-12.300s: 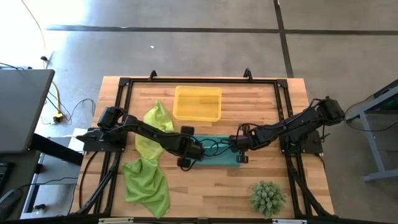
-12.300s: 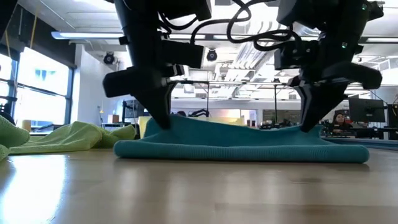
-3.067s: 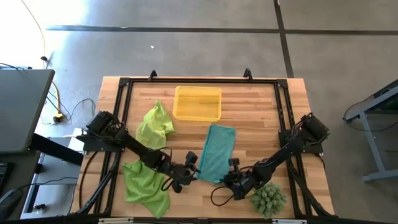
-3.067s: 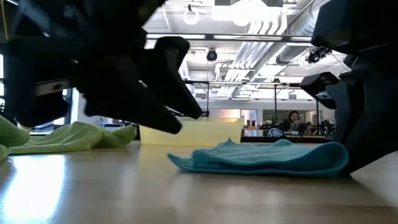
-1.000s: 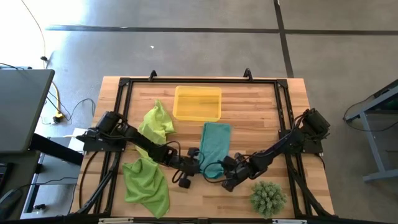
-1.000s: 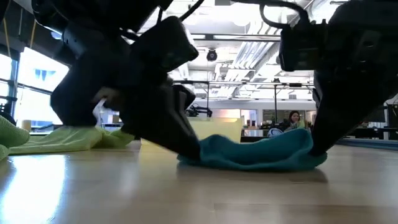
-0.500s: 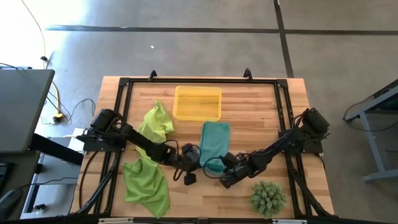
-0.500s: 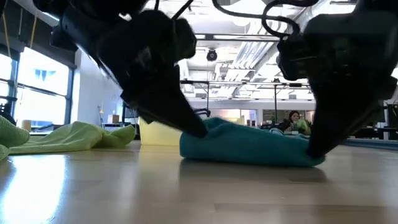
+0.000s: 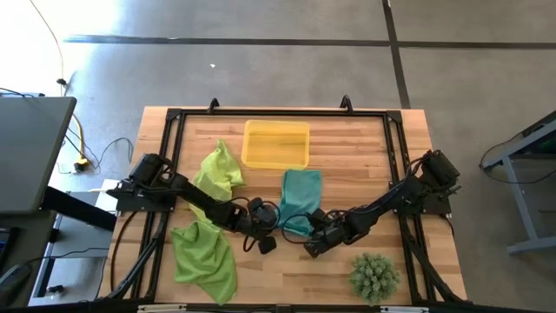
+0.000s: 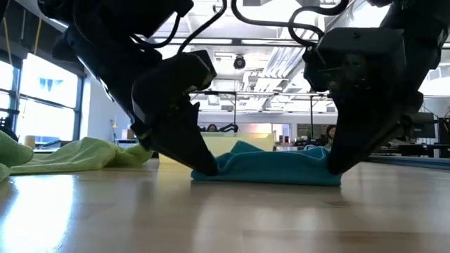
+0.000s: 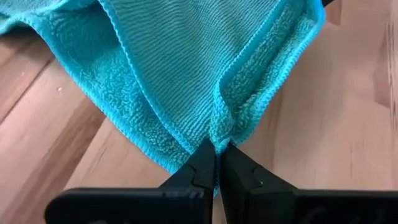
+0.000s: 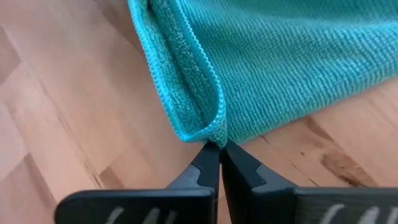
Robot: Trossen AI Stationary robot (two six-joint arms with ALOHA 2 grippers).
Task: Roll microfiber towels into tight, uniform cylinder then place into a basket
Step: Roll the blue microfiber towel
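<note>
The teal microfiber towel [image 9: 301, 198] lies folded in a strip on the table's middle, its far end close to the yellow basket [image 9: 276, 144]. My left gripper [image 9: 280, 223] is shut on its near left corner and my right gripper [image 9: 310, 228] is shut on its near right corner. In the low view the towel [image 10: 267, 167] sits bunched on the wood between the left gripper [image 10: 205, 169] and the right gripper [image 10: 330, 169]. Two lime-green towels [image 9: 217, 174] [image 9: 204, 256] lie crumpled at the left. My left gripper pinches the teal towel's near left corner [image 11: 217, 135] between its two fingertips, where the hemmed edge is gathered into a fold. The fingers slant down from the near left. The towel lies on the table beyond them. My right gripper pinches the near right corner [image 12: 213, 134] between its two fingertips, on a hemmed edge folded back on itself. The fingers slant down from the near right. The towel's body rests on the table.
A spiky green plant [image 9: 374, 276] stands at the near right, close in front of my right arm. Black frame rails [image 9: 395, 156] run along the table's sides. Bare wood shows between the towel and the near edge.
My left gripper has rolled about its own line, staying shut on the towel's corner. The teal towel's near end has drawn a little toward the far edge and now lies lower and flatter; its far end has stayed in place.
</note>
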